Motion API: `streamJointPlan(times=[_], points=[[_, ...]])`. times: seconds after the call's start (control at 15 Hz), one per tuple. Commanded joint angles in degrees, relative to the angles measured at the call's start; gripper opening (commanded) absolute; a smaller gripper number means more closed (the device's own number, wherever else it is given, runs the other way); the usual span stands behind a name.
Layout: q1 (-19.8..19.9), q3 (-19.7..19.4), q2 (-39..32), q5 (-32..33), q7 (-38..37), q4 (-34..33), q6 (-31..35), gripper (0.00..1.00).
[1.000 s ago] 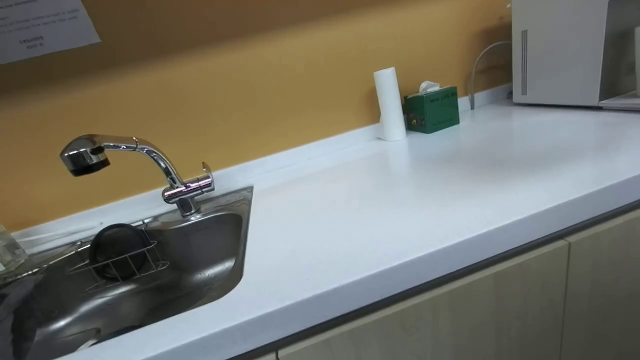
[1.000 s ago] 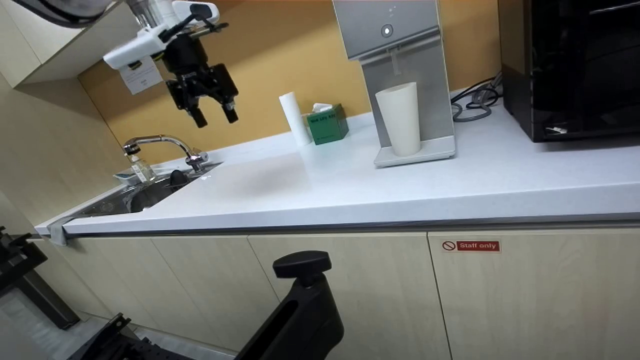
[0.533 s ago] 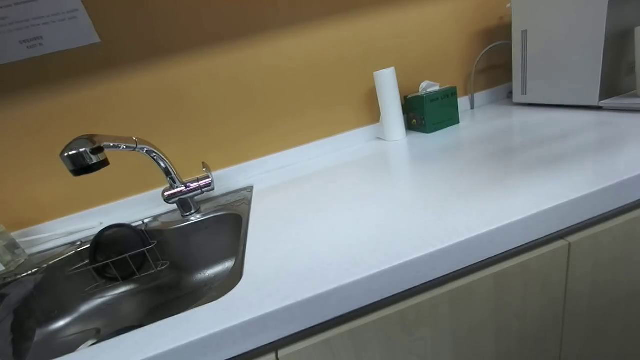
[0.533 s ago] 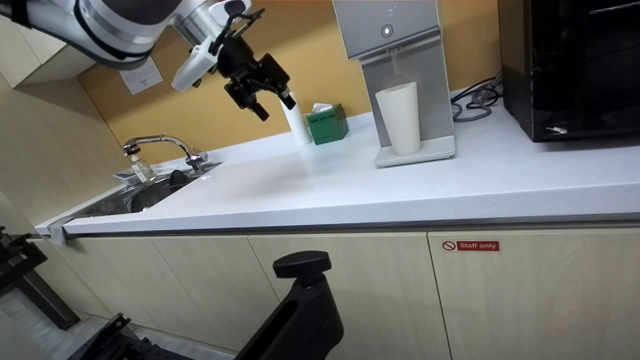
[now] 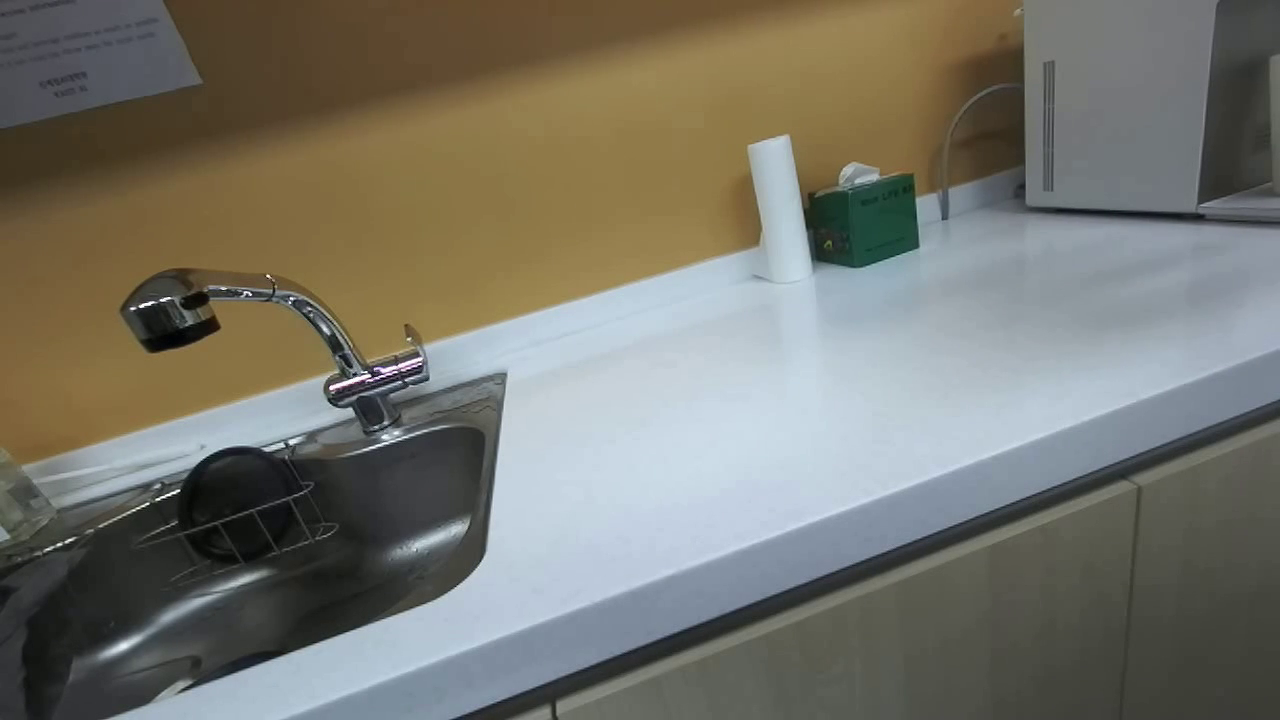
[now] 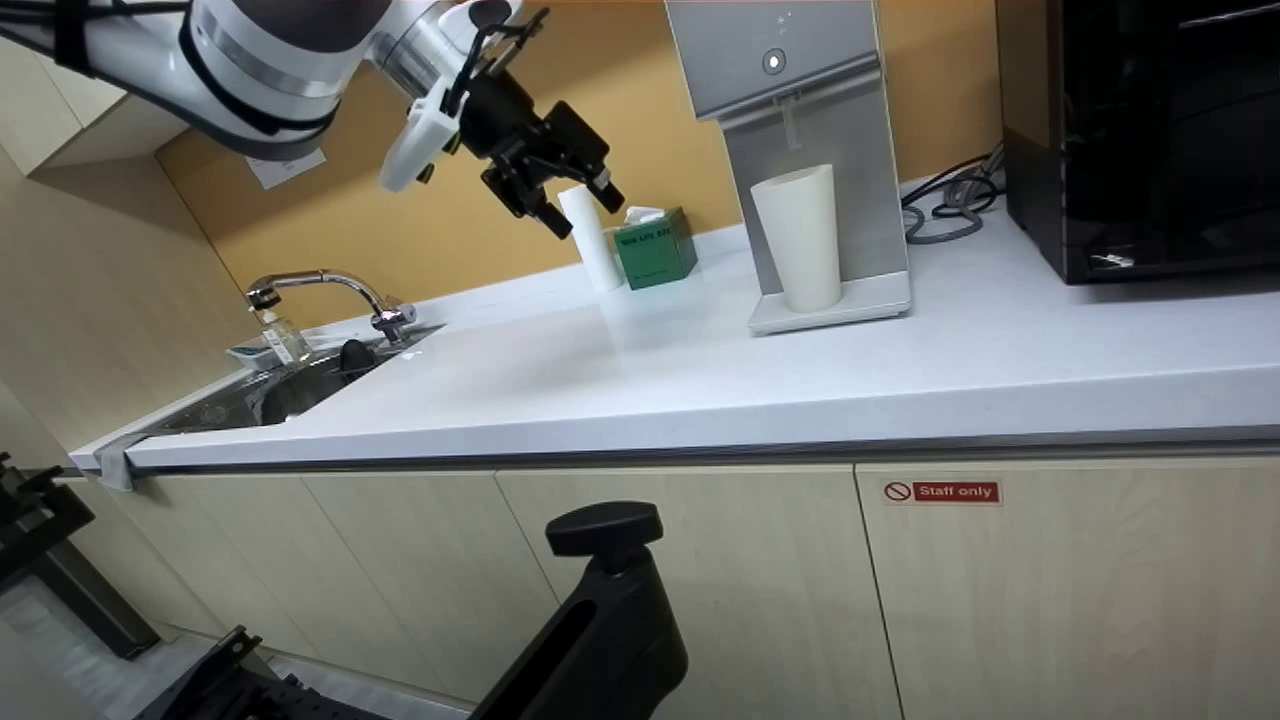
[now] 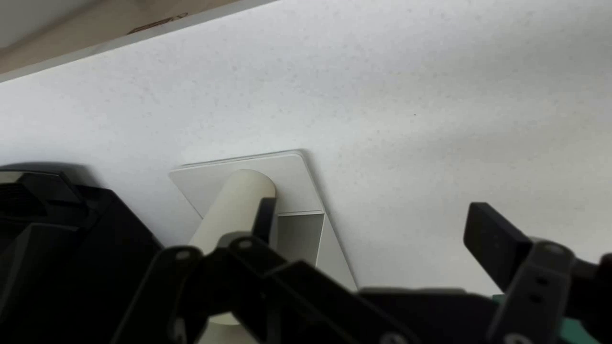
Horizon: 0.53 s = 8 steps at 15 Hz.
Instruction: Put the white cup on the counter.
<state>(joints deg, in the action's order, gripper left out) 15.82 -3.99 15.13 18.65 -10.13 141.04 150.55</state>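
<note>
While your fingers (image 7: 495, 246) hang spread, empty, over the counter (image 6: 700, 370), the white cup (image 6: 803, 240) stands upright on the dispenser tray (image 6: 876, 297), lower and to their right in an exterior view.

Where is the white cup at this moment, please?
In an exterior view, the white cup stands on the base of the grey dispenser, below its spout, right of the green tissue box.

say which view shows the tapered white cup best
An exterior view: the tapered white cup shows whole, unobstructed. In the wrist view, the black gripper partly hides it. In an exterior view, a pale sliver at the right edge may be the cup.
</note>
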Motion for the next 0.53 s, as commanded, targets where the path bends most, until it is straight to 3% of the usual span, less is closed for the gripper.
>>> streamJointPlan(times=[0.0, 0.33, 0.47], points=[[3.86, 1.63, -1.41, 5.40, -12.60, -0.95, 2.26, 1.00], [9.85, 3.11, -3.74, 15.66, -30.83, -1.59, 4.13, 1.00], [14.02, 5.57, -4.94, 19.80, -38.39, -2.17, 4.57, 1.00]])
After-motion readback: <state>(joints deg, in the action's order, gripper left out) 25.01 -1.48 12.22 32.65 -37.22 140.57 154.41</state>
